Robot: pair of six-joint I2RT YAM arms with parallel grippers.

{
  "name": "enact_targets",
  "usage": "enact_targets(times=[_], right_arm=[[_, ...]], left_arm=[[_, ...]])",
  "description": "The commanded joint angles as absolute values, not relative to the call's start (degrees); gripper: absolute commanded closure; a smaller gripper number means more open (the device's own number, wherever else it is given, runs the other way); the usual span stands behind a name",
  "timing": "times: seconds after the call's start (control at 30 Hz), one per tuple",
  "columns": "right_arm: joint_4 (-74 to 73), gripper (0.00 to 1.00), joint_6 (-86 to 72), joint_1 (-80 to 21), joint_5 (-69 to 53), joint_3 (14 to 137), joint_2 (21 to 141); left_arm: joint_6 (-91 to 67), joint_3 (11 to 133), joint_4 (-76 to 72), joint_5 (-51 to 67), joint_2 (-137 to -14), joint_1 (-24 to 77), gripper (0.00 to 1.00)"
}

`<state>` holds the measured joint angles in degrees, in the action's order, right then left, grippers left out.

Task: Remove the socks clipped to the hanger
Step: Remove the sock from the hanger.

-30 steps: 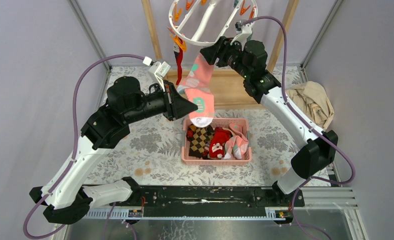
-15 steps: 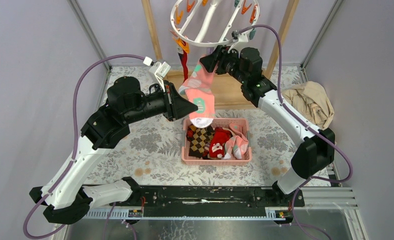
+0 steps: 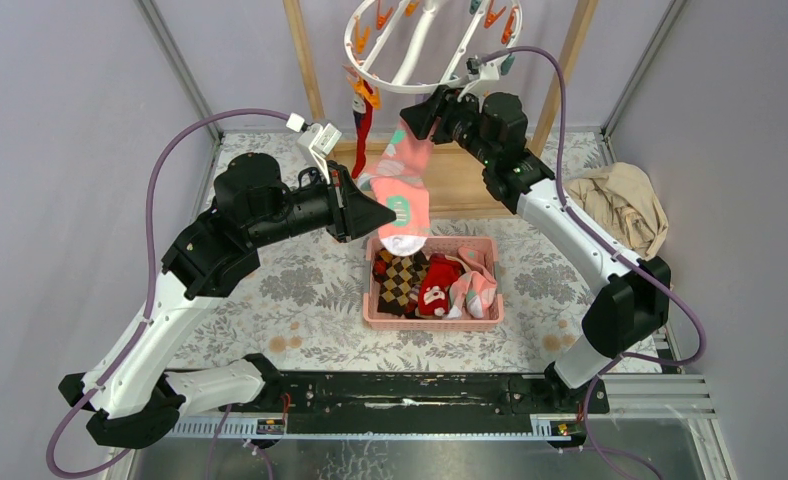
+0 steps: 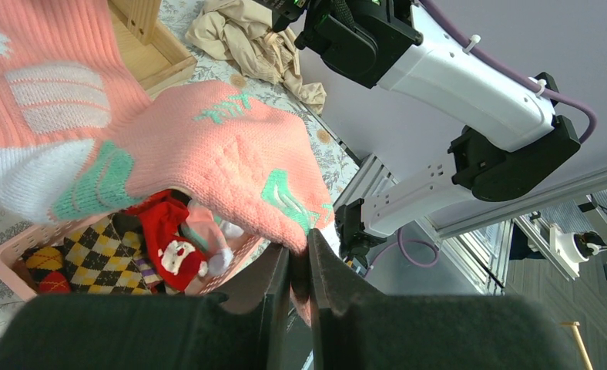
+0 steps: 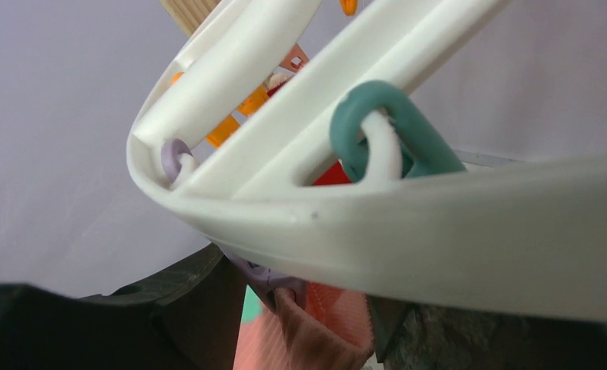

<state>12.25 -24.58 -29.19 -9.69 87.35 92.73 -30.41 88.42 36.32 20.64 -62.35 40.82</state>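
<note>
Wrist views: left gripper (image 4: 297,258) pinches the pink sock (image 4: 208,146) — right gripper (image 5: 304,320) spread, straddling its lilac clip (image 5: 273,281).

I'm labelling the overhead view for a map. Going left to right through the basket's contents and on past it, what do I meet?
In the basket: checked sock → red sock → pink sock; then beige cloth.

hanger (image 3: 395,82) top cropped, right claw (image 5: 308,316) tips behind its rim

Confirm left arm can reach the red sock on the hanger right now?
Probably not yet: the left claw is shut on the pink sock, so it isn't free. The red sock hangs close above it from the hanger, nothing seen between.
</note>
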Motion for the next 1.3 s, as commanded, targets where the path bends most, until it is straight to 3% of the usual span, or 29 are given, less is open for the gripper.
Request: enact_targets(times=[0.0, 0.3, 0.43, 0.7, 0.83, 0.87, 1.1, 1.27], right_arm=[[16.92, 0.41, -25.07, -29.71, -8.34, 90.67, 90.64], [18.53, 0.46, -25.04, -29.69, -8.6, 91.61, 90.86], [18.62, 0.59, -25.04, -29.69, -8.7, 91.7, 91.01], [18.73, 0.76, -24.51, -29.69, -7.89, 90.45, 90.28], [18.56, 0.77, -24.32, -29.62, -7.53, 90.37, 90.03], [18.59, 0.75, -24.19, -29.62, -7.58, 90.42, 90.0], [18.08, 0.29, -23.75, -29.62, -7.21, 88.83, 88.99], [17.92, 0.2, -23.33, -29.62, -6.92, 86.35, 87.42]], left_arm=[[-31.05, 89.95, 34.93, 22.24, -61.88, 40.65, 0.82], [-31.11, 89.77, 34.98, 22.15, -61.86, 40.67, 0.82], [-31.2, 89.72, 34.98, 22.02, -61.57, 40.66, 0.82], [-31.28, 89.7, 34.96, 21.98, -61.61, 40.68, 0.82], [-31.38, 89.65, 34.97, 21.97, -61.6, 40.69, 0.82], [-31.38, 89.7, 34.96, 21.97, -61.54, 40.65, 0.82], [-31.46, 89.57, 34.89, 21.79, -61.57, 40.68, 0.81], [-31.46, 89.81, 34.89, 21.86, -61.91, 40.67, 0.82]])
